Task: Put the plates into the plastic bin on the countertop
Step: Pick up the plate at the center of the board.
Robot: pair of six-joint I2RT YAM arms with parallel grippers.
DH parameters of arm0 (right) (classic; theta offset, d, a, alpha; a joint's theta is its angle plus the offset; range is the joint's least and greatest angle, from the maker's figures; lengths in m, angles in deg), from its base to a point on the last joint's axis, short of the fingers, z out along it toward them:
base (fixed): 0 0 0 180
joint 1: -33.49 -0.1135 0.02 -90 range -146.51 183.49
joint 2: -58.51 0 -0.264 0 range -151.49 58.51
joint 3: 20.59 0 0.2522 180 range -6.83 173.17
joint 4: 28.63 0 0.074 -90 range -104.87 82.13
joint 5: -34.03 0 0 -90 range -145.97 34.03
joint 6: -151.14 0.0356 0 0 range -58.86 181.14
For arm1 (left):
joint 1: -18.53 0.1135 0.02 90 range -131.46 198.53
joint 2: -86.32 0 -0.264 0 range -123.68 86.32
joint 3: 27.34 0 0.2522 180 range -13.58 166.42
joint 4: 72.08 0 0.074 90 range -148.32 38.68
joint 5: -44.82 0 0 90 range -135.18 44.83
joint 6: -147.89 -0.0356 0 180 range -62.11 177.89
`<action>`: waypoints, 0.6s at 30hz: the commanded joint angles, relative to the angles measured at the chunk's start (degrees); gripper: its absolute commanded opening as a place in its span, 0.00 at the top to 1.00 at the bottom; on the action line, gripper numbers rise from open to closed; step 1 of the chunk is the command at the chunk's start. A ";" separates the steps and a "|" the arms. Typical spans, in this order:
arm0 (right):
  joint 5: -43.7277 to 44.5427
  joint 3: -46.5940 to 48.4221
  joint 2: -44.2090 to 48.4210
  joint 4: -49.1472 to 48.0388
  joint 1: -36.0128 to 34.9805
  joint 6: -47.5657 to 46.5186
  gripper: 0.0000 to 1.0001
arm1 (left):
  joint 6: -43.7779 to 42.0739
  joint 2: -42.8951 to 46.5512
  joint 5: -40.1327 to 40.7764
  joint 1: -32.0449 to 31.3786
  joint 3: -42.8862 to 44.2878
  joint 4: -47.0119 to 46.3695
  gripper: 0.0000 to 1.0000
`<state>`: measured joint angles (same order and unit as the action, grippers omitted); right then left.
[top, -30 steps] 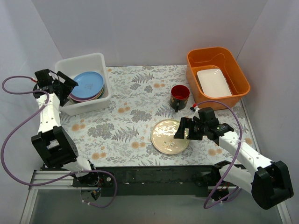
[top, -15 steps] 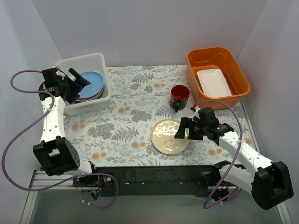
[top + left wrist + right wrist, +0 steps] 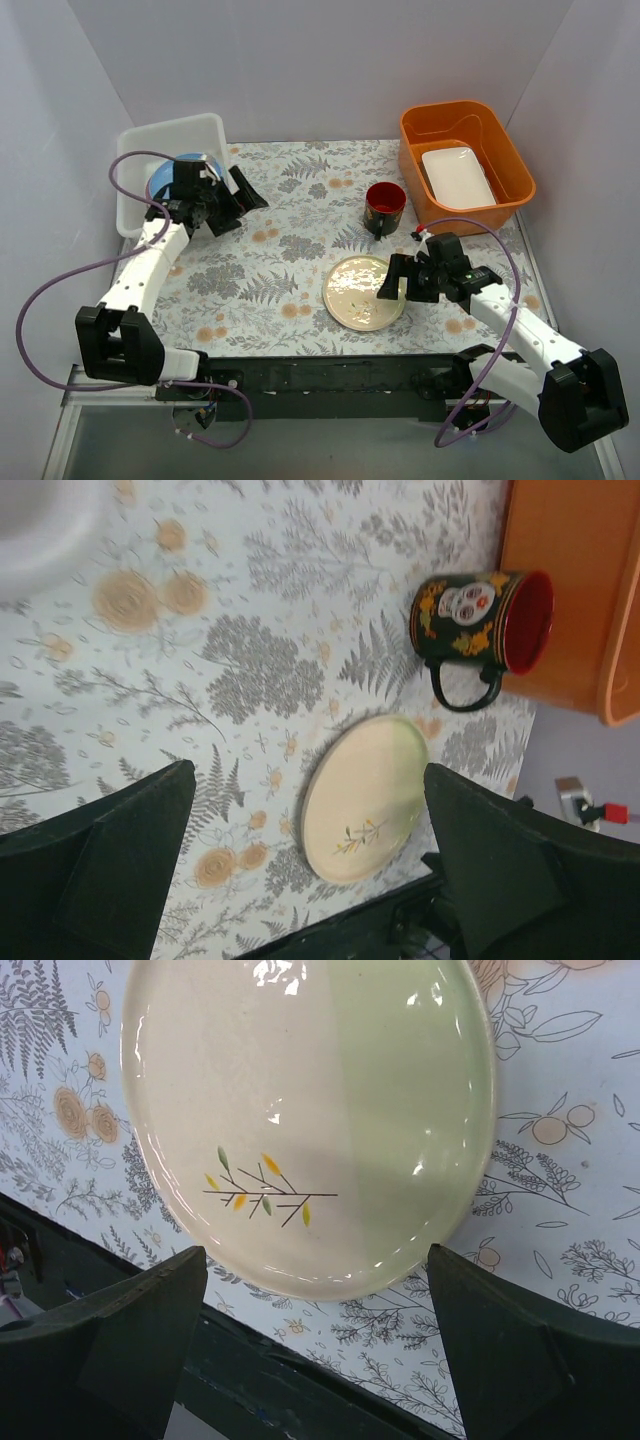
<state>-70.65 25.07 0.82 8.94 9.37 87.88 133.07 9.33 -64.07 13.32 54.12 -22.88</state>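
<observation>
A cream and pale-green plate point(image 3: 362, 292) with a small leaf sprig lies flat on the countertop point(image 3: 290, 250), near the front. My right gripper point(image 3: 388, 280) is open and empty, low over the plate's right edge. In the right wrist view the plate point(image 3: 300, 1110) lies just ahead of the gap between the fingers point(image 3: 318, 1252). The plastic bin point(image 3: 205, 130) stands at the back left, with a light blue plate point(image 3: 160, 178) showing inside. My left gripper point(image 3: 238, 207) is open and empty, above the cloth just right of the bin. Its wrist view shows the cream plate point(image 3: 365, 795) between the fingers point(image 3: 308, 770).
A dark red mug point(image 3: 385, 207) stands just behind the cream plate; it also shows in the left wrist view point(image 3: 480, 620). An orange tub point(image 3: 515, 185) holding a white rectangular dish point(image 3: 457, 175) sits at the back right. Grey walls close in the left, right and back sides.
My left arm has swung away from the bin, to the right and forward over the cloth, gripper open and empty. The right arm has hardly moved.
</observation>
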 commanded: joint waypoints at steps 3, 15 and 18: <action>0.62 -0.52 0.83 0.09 2.32 -1.87 0.02 | 5.50 -0.35 3.86 -12.35 -4.85 -5.55 0.02; -0.62 -3.16 0.21 -0.87 5.31 -3.10 0.02 | 11.13 -6.67 6.77 -27.12 -12.42 -14.25 0.02; -0.79 -3.42 0.39 -0.96 5.92 -3.36 0.02 | 12.27 -8.96 6.86 -30.11 -12.68 -15.83 0.02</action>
<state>-70.72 21.92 0.77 8.98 14.42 86.09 143.02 1.88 -58.63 -13.43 42.05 -34.11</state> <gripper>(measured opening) 0.981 0.981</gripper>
